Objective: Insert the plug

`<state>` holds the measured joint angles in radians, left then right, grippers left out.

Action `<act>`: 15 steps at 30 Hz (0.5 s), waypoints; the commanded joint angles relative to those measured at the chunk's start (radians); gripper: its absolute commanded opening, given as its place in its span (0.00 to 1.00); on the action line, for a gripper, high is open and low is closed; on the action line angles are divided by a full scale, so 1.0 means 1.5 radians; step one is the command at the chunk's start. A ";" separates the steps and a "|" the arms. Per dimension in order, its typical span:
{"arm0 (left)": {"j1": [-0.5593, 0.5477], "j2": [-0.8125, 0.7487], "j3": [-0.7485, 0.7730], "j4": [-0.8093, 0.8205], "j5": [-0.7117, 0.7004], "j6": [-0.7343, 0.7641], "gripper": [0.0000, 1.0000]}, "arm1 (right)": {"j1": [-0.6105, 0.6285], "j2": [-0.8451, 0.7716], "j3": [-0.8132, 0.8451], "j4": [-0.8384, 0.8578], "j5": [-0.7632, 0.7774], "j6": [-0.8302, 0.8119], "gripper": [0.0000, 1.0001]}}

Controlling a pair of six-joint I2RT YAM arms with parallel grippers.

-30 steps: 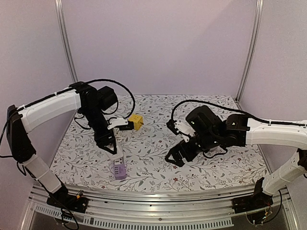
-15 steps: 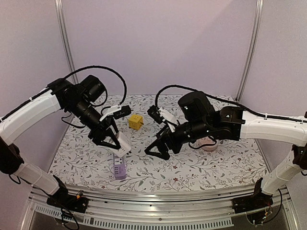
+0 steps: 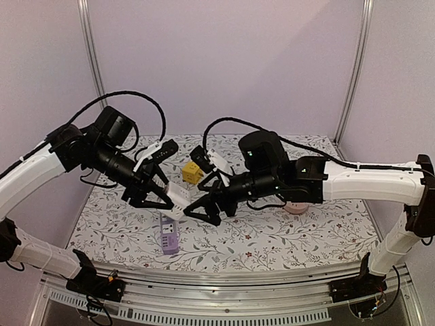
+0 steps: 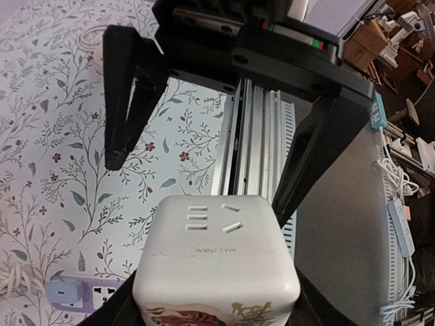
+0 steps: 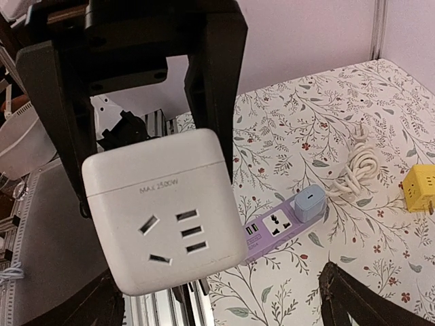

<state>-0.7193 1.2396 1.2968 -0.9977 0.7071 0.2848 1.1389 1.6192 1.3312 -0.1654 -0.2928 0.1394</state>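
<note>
My left gripper (image 3: 170, 198) is shut on a white cube plug (image 3: 179, 197), held in the air above the table's front left. In the left wrist view the plug (image 4: 217, 258) fills the bottom, its socket face turned up and away. My right gripper (image 3: 198, 208) stands open just right of the plug, its fingers (image 4: 126, 102) spread wide and facing it without touching. In the right wrist view the plug (image 5: 163, 217) hangs close in front, with metal prongs showing under it. Below lies a purple power strip (image 3: 168, 238) with a blue charger (image 5: 309, 202) plugged into it.
A yellow cube (image 3: 193, 172) sits on the floral table behind the grippers. A white cable (image 5: 357, 166) is coiled by the strip's far end. A pink object (image 3: 296, 208) shows behind the right arm. The metal rail (image 4: 255, 136) runs along the table's front edge.
My left gripper has lifted the white plug away from the strip and tilted it to the right. My right arm has swung left, its open gripper now close to the plug.
</note>
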 commanded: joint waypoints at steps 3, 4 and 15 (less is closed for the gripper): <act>-0.004 -0.081 -0.061 0.141 0.034 -0.075 0.00 | 0.004 -0.067 -0.061 0.117 -0.028 -0.007 0.97; -0.004 -0.089 -0.068 0.155 0.033 -0.083 0.00 | 0.004 -0.072 -0.063 0.122 -0.037 -0.007 0.96; 0.000 -0.092 -0.086 0.230 0.086 -0.137 0.00 | 0.005 -0.077 -0.051 0.132 -0.104 0.001 0.91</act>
<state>-0.7189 1.0992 1.1778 -0.7368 0.7856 0.1184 1.1400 1.5173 1.2469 0.0109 -0.4015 0.1379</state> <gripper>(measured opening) 0.591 0.915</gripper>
